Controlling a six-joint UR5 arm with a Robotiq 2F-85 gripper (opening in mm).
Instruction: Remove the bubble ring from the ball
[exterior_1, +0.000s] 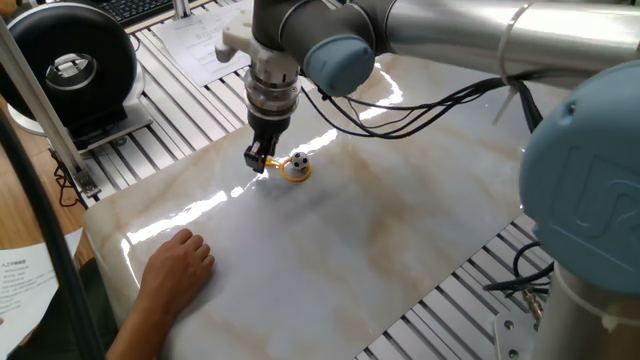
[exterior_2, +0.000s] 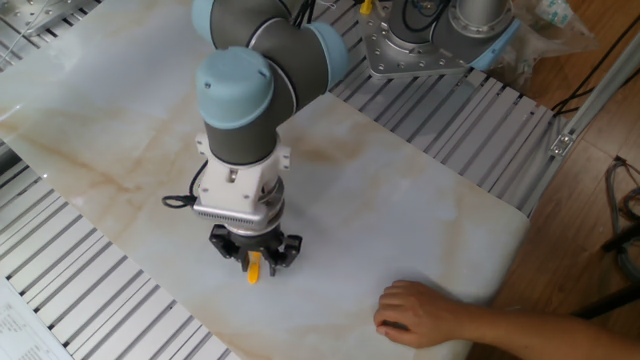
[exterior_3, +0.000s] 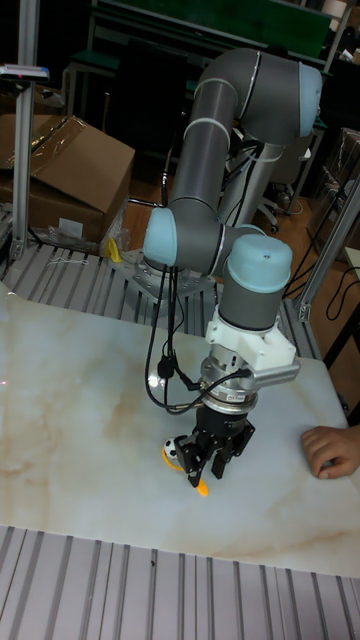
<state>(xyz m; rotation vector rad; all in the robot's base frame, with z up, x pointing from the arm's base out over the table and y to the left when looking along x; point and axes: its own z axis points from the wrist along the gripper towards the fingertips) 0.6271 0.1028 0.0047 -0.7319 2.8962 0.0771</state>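
The ball (exterior_1: 300, 160) is a tiny black-and-white soccer ball resting on the marble table (exterior_1: 380, 230). Around it, flat on the table, lies the bubble ring (exterior_1: 295, 176), a thin yellow-orange hoop. The ring's short handle (exterior_2: 253, 269) points away from the ball. My gripper (exterior_1: 259, 161) stands vertically, down at table level just left of the ball, with its fingers half open around the handle. In the tall fixed view the ball (exterior_3: 175, 452) and the hoop show left of the gripper (exterior_3: 212, 470). In the other fixed view the gripper (exterior_2: 253, 262) hides the ball.
A person's hand (exterior_1: 178, 262) rests flat on the table's near corner, well clear of the ball. Slatted aluminium framing (exterior_2: 90, 290) surrounds the marble top. Black cables (exterior_1: 420, 95) trail from the wrist over the table.
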